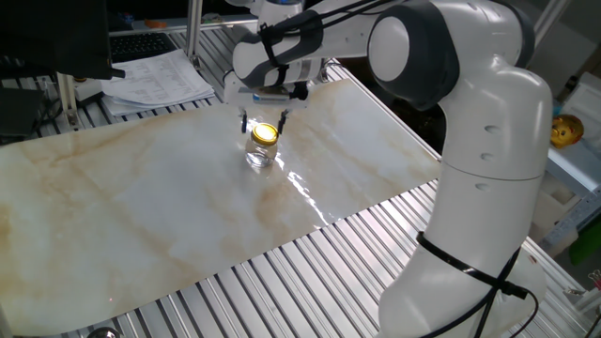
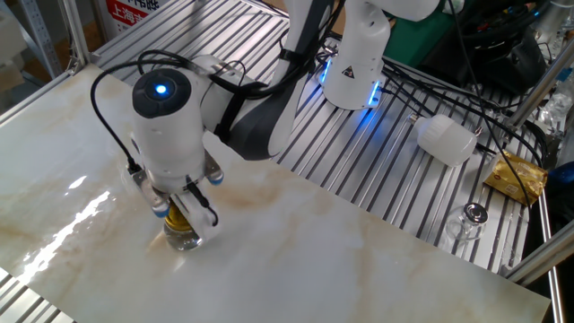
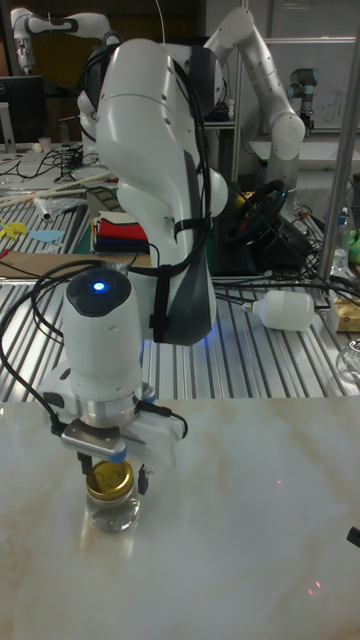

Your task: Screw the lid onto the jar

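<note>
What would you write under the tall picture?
Robot claw straddling the gold lid on the glass jar.

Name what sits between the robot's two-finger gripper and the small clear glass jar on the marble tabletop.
The shiny gold metal lid sits on the clear glass jar, directly under the gripper; the tall fixed view shows it best.
</note>
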{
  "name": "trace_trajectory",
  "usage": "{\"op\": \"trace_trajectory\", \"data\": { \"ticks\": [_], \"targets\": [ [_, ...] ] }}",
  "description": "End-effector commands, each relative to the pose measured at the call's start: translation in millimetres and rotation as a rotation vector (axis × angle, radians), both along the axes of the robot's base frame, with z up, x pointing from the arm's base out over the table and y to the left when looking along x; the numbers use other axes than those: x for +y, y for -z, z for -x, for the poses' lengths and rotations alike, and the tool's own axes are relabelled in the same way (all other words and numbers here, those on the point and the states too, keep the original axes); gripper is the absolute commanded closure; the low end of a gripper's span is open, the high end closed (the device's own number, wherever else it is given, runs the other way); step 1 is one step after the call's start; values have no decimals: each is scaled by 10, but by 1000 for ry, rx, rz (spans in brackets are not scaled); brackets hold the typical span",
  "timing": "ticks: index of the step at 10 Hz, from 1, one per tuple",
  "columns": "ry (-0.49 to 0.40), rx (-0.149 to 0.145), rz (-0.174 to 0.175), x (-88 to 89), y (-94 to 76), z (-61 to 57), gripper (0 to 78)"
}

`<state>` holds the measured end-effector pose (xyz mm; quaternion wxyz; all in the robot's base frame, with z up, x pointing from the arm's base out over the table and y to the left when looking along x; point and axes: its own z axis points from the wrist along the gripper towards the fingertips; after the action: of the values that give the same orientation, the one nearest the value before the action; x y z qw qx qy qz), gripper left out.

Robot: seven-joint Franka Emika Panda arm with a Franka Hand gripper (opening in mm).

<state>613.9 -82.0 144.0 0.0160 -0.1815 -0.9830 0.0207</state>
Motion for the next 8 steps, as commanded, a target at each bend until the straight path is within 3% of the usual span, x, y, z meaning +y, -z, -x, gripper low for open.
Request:
{"op": "trace_trajectory", "data": {
  "ticks": [1, 5, 7, 8],
  "targets": [
    [-406, 5, 14, 35, 133, -67, 1],
    [-431, 16, 14, -8, 121, -98, 1],
    [-464, 36, 15, -52, 80, -146, 1],
    [-492, 64, 11, -104, 32, -199, 1]
  ]
}}
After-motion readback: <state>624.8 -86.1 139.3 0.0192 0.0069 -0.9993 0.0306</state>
